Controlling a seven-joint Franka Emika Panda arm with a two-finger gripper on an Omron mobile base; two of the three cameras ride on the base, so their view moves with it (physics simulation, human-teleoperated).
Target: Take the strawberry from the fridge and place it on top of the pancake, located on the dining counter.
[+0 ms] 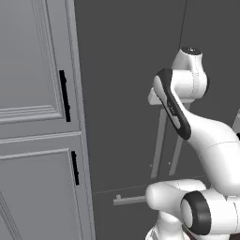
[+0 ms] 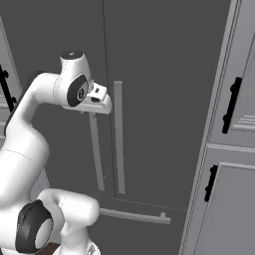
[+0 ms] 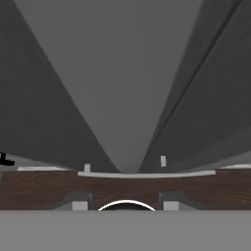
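Right base view: gripper (image 2: 98, 107) open in front of a fridge (image 2: 149, 60) bar handle (image 2: 95, 149).
Fridge doors were shut, so the strawberry presumably sat inside; opening, fetching and placing on the pancake all remained.

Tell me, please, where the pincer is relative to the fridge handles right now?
The pincer is at the top of one long vertical bar handle of the closed fridge, open and not holding it; the second bar stands just beside it.
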